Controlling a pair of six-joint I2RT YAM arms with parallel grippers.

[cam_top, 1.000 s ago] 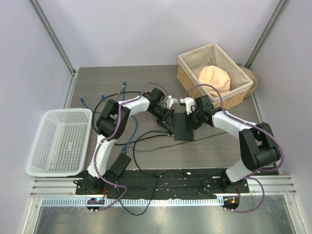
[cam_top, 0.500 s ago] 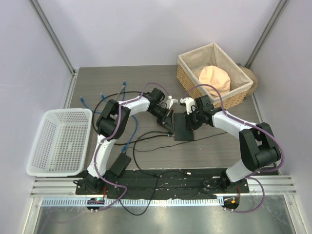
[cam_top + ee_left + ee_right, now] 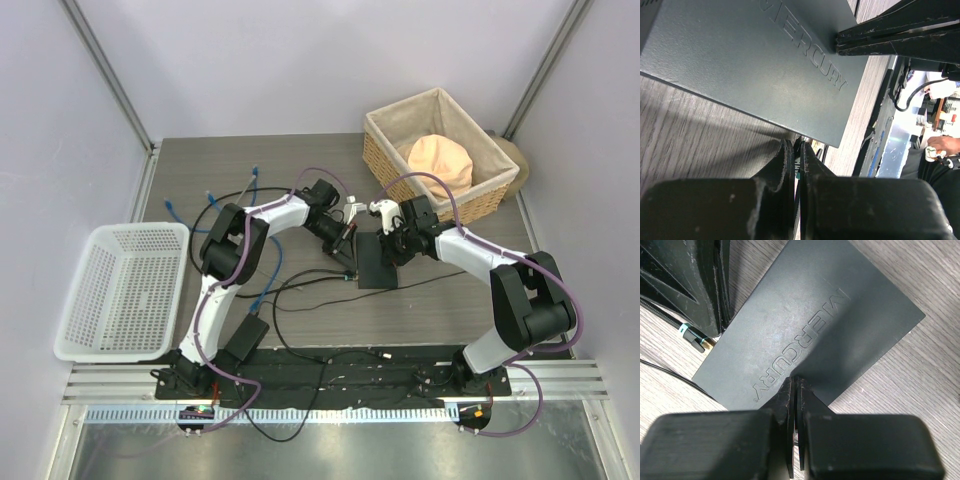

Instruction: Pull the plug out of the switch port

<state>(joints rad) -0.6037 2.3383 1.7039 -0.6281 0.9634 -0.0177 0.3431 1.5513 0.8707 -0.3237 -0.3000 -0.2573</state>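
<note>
The switch (image 3: 377, 263) is lying flat mid-surface (image 3: 300, 170), btwn both arms. L pincer (image 3: 796, 145) is pinching narrow on the plug (image 3: 694, 337) at the switch's left edge, w/ the teal band showing just outside the jaws and the gold tip bare just beside the casing. R pincer (image 3: 795, 382) is sitting fully closed, empty, tips over the switch's top.
</note>
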